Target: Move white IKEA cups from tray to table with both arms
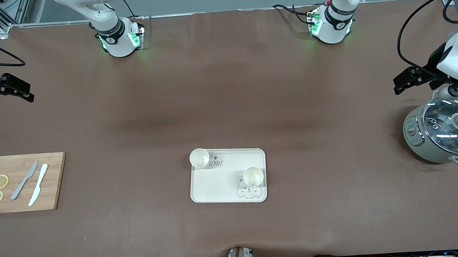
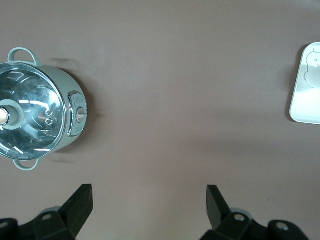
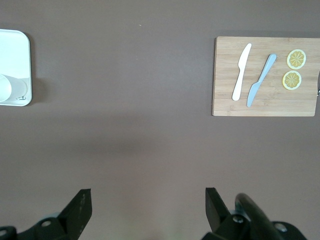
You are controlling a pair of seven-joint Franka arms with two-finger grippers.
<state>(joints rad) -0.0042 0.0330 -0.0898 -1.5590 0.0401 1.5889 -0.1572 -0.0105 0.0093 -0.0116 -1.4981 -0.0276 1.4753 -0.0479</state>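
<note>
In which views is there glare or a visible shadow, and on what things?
Front view: bright reflections on the glass lid of the grey pot, soft dark shadow bands across the brown table. Left wrist view: the same lid glares in streaks. Right wrist view: even light, with faint shadow beside the tray.

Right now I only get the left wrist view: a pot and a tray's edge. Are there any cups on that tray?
Observer: Two. The corner cup and the bear-side cup stand on the tray.
Operator: What's at the right arm's end?
Observer: A cutting board with knives and lemon slices.
Operator: Are the grippers holding anything?
Observer: No. The right gripper hangs open over bare table, the left gripper open by the pot.
</note>
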